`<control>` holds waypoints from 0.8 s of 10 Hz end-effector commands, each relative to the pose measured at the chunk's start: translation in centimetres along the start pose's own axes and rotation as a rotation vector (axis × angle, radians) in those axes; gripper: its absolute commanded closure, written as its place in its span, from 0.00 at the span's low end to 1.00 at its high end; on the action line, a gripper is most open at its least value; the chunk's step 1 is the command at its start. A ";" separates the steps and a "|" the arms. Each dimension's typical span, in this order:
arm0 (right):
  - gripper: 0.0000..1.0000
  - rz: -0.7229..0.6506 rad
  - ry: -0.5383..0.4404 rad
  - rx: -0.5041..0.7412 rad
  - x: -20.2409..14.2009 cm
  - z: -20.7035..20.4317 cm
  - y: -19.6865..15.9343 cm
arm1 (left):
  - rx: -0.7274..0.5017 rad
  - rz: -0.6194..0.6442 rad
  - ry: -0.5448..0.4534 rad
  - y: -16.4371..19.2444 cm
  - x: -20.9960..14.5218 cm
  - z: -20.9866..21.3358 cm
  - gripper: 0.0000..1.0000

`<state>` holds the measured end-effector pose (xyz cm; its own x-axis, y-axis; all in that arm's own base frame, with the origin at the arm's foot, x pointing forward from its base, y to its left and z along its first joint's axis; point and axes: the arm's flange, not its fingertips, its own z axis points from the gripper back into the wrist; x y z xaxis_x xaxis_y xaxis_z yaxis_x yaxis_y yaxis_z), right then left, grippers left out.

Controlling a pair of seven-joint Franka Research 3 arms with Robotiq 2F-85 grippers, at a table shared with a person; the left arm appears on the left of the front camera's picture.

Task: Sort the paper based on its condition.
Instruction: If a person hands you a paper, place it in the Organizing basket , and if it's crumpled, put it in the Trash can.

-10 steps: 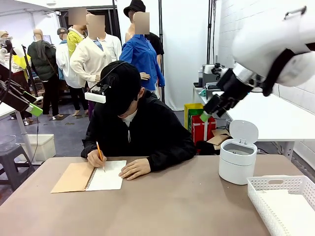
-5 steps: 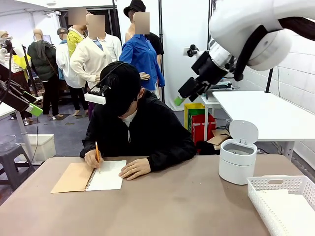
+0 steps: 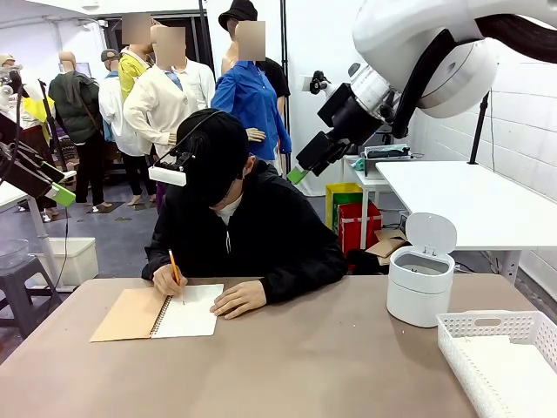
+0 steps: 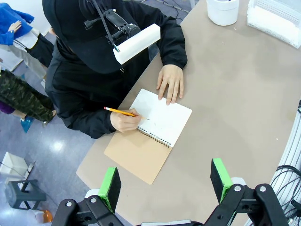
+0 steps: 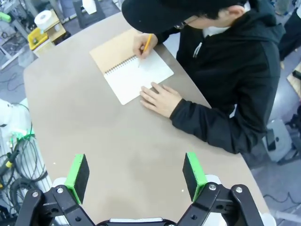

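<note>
Tools (image 4: 164,181) (image 5: 135,175) hang spread, empty, above bare table (image 3: 313,366); notebook (image 3: 161,313) near far-left edge.

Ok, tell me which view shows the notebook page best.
The left wrist view: the notebook lies open near the middle, seen from above, page and spiral clear. The right wrist view also shows it from above, smaller, near the top. The front view shows it low and foreshortened.

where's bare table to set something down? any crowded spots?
Bare: the wide brown stretch of table between the notebook and the white bin, running to the near edge. Crowded: the far left, with the person's hands on the notebook; the right corner, with the bin and basket.
</note>
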<state>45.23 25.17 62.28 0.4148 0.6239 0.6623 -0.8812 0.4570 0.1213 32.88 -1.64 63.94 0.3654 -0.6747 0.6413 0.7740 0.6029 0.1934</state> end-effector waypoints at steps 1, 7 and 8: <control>0.00 0.047 -0.023 0.036 -0.2 0.2 0.4 | -0.009 0.002 -0.010 0.1 -0.1 0.1 0.00; 0.00 0.106 -0.008 0.106 0.6 -0.9 3.6 | -0.009 0.002 -0.010 0.1 -0.1 0.1 0.00; 0.00 0.111 0.004 0.105 0.5 -1.1 4.1 | -0.009 0.002 -0.010 0.1 -0.1 0.1 0.00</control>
<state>42.51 28.34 62.66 0.3389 0.6666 0.6639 -0.9288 0.3494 0.1233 32.88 -1.64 63.94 0.3654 -0.6747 0.6413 0.7740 0.6029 0.1934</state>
